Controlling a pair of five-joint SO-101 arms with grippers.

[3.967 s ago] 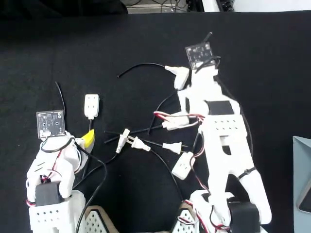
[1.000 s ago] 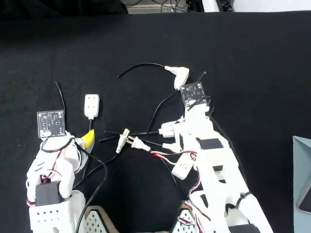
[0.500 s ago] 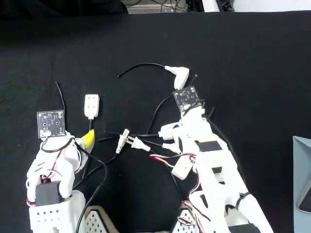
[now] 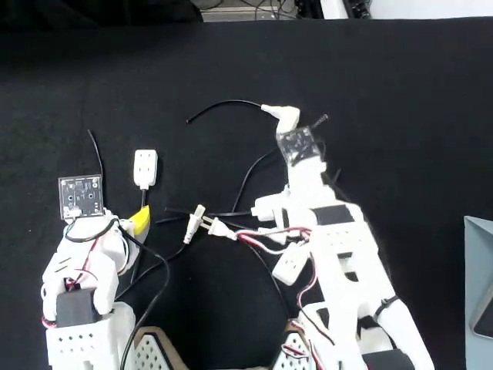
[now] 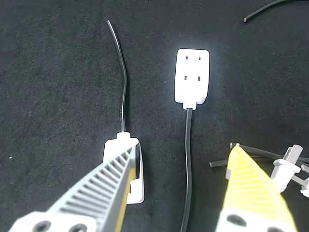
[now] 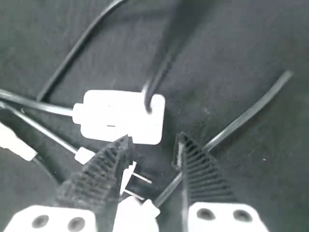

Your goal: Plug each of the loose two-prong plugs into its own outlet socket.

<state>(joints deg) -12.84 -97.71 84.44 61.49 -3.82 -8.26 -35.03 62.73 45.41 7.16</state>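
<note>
Down among the cords point(image 6: 241, 121), we reckon our spread right end effector point(image 6: 154, 145) could pinch one instead of the plug point(image 6: 135, 208).

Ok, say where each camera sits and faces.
High view: fixed above the table, looking down; left arm and right arm show.
Left wrist view: on the left arm, facing down past the open left fingers at a socket.
Right wrist view: on the right arm, facing down past the right fingers at a plug and second socket.
Shared: the first socket, also in the high view.
</note>
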